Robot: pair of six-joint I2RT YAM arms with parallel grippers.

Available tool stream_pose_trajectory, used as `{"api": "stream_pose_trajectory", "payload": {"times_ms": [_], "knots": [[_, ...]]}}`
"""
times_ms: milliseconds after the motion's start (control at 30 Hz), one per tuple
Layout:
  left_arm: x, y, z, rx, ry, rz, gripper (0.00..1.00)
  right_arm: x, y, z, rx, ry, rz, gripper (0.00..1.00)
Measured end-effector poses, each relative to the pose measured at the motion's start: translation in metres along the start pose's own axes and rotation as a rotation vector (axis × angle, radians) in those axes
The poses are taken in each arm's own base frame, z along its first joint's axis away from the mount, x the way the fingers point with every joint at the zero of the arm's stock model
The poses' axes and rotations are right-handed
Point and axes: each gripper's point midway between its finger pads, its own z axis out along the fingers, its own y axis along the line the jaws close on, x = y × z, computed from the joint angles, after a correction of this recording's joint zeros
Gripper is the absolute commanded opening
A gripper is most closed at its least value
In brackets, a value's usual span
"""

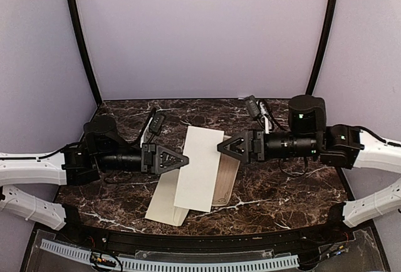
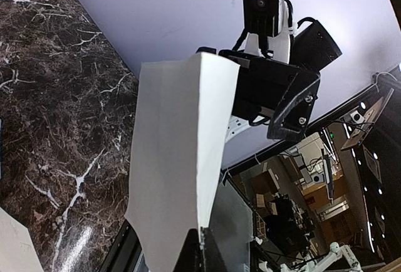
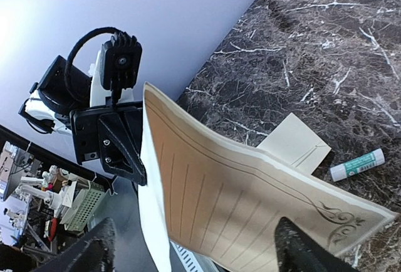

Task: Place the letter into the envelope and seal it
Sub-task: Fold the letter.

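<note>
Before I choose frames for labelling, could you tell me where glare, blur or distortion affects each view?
Top view: soft, even light, though the poles look bowed, maybe lens distortion. Left wrist: sheen on the table at bottom left; the envelope is bright but sharp. Right wrist: the wall washes out at left, and its own fingers are dark blurs at the bottom.
</note>
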Motion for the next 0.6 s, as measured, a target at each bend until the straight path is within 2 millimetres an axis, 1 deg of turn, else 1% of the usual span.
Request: {"api": "stream_pose_trajectory", "payload": {"times_ms": [67,167,233,300,367,467,533,600], "knots": [[0.0,-0.004,-0.003,0.009,-0.001,0.014,0.0,-0.008,-0.001,-0.012,0.02,-0.038,-0.004,0.98],[0.0,-0.006,-0.005,0.013,-0.003,0.022,0.0,-0.013,-0.009,-0.027,0.059,-0.084,0.003,0.99],[-0.001,-0.009,-0.009,0.019,-0.011,0.027,0.0,-0.012,-0.017,-0.035,0.081,-0.105,0.014,0.99],[-0.001,-0.012,-0.013,0.026,-0.021,0.032,0.0,-0.005,-0.028,-0.04,0.104,-0.114,0.032,0.99],[-0.003,-0.015,-0.016,0.033,-0.032,0.038,0.0,0.006,-0.039,-0.041,0.123,-0.11,0.053,0.99],[-0.005,-0.018,-0.017,0.043,-0.045,0.046,0.0,0.021,-0.051,-0.037,0.133,-0.088,0.077,0.98],[-0.006,-0.019,-0.017,0.044,-0.048,0.047,0.0,0.029,-0.055,-0.034,0.123,-0.069,0.09,0.99],[-0.006,-0.019,-0.017,0.045,-0.05,0.048,0.0,0.032,-0.053,-0.03,0.1,-0.06,0.096,0.99]]}}
